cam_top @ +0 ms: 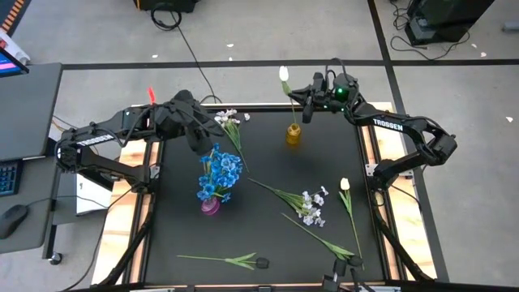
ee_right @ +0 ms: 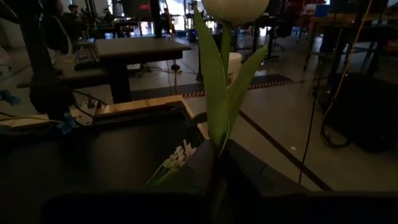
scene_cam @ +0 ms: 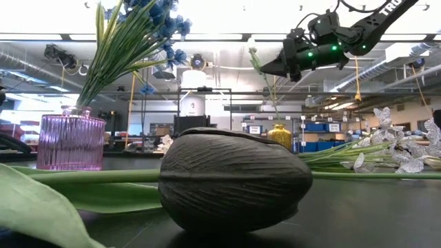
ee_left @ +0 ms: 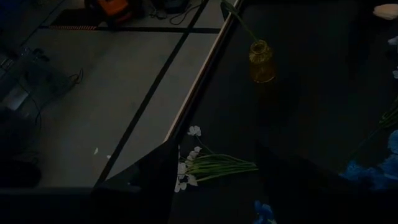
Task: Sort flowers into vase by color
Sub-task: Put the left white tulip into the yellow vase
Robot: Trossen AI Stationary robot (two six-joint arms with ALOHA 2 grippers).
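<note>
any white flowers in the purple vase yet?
No. In the high view the purple vase holds only blue flowers; the white sprays lie on the table.

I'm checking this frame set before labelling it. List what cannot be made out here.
- Right end effector: its fingers blend into a dark mass in the right wrist view, so whether they grip the white tulip is unclear.
- Yellow vase: mostly hidden in the low view behind the dark tulip bud.
- Left end effector: fingertips cut off by the left wrist view's edge.
- Purple vase: covered by the blue flowers in the high view.
</note>
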